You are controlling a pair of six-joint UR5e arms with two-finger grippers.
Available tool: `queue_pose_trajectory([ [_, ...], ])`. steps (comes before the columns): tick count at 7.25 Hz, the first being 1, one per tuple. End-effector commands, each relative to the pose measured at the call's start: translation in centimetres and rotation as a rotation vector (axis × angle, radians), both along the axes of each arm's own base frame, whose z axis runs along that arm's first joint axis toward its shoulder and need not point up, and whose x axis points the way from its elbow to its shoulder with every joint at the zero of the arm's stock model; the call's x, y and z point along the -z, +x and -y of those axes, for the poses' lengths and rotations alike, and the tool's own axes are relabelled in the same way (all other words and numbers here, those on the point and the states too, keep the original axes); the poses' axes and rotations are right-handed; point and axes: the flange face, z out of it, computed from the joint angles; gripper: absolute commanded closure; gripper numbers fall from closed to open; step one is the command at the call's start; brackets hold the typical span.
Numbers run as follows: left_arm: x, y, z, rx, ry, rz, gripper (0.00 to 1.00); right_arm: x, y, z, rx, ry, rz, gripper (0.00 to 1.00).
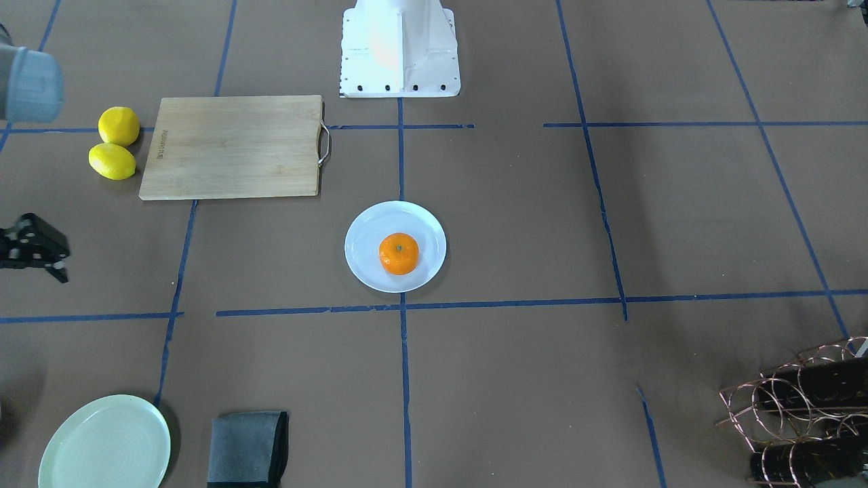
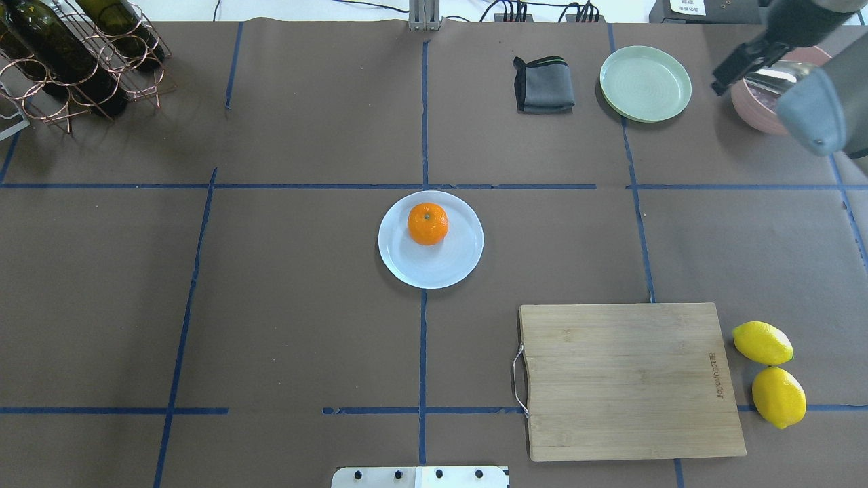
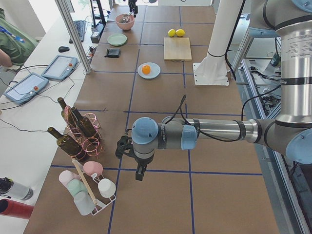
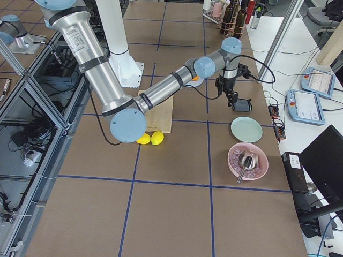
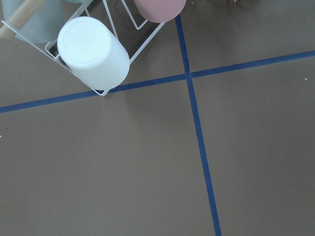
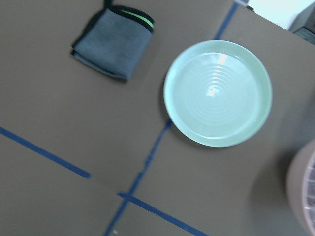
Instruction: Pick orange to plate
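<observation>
Orange [image 1: 399,253] sits on the smooth pale plate [image 1: 424,227], a bit off the middle. It is round and bumpy and could roll, so I would leave it alone and keep both arms away. My right gripper [image 2: 725,78] and left gripper [image 3: 139,168] are far off; the left is fully open, and I cannot tell how open the right is

Two lemons [image 2: 769,342] beside wooden cutting board [image 2: 627,379]

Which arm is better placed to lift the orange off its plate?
Right, likely: the right pincer hangs near the green plate, closer to the orange on the white plate; the left pincer is by the far cup rack.
</observation>
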Motion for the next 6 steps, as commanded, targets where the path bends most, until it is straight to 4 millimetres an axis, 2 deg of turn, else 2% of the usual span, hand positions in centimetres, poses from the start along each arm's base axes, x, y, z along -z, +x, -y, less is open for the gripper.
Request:
queue_pose_trajectory([
  [1, -0.3, 0.1, -0.2, -0.008, -0.003, -0.001, 0.0, -11.9, 9.5, -4.8, -0.006, -0.097, -0.009, 0.0],
  [2, -0.3, 0.1, -0.2, -0.009, -0.002, 0.001, 0.0, -16.9, 12.9, -8.1, -0.047, -0.177, -0.016, 0.0],
  [3, -0.6, 0.2, -0.6, -0.012, -0.002, 0.001, 0.0, -21.5, 14.9, -11.8, -0.062, -0.25, -0.026, 0.0],
  [5, -0.8, 0.2, -0.8, -0.013, -0.004, 0.002, 0.0, -25.4, 18.0, -15.6, -0.11, -0.323, -0.028, 0.0],
  [6, -0.8, 0.2, -0.9, -0.013, -0.007, 0.003, 0.0, -25.5, 18.8, -16.0, -0.132, -0.332, -0.02, 0.0],
])
